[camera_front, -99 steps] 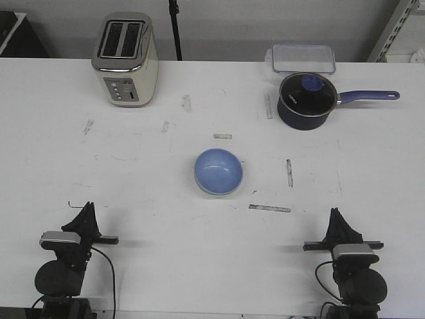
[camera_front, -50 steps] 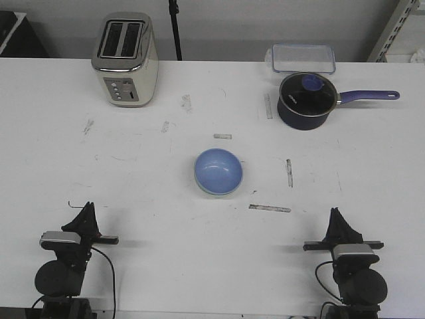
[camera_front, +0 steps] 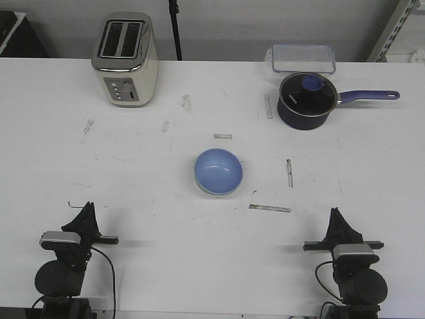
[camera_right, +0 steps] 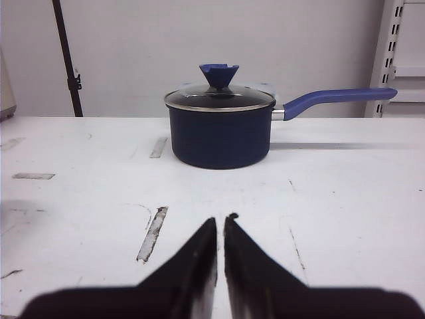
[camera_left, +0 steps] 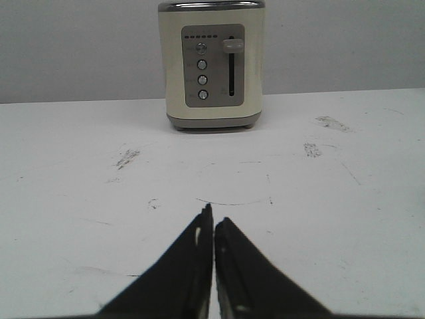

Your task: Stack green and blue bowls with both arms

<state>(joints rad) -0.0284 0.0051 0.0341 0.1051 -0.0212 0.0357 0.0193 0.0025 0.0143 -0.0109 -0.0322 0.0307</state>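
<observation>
The light blue bowl (camera_front: 218,171) sits open side up at the middle of the white table. A thin pale green rim (camera_front: 201,187) shows along its lower left edge, so the green bowl appears to be under it. My left gripper (camera_front: 85,209) rests shut and empty near the table's front left; in the left wrist view (camera_left: 213,216) its jaws are together. My right gripper (camera_front: 337,213) rests shut and empty near the front right; in the right wrist view (camera_right: 221,219) its jaws are together. Both are far from the bowls, which show in neither wrist view.
A cream toaster (camera_front: 124,60) stands at the back left and faces the left wrist view (camera_left: 212,63). A dark navy saucepan with glass lid (camera_front: 305,100) stands at the back right, also in the right wrist view (camera_right: 220,126). A clear lidded box (camera_front: 302,58) is behind it.
</observation>
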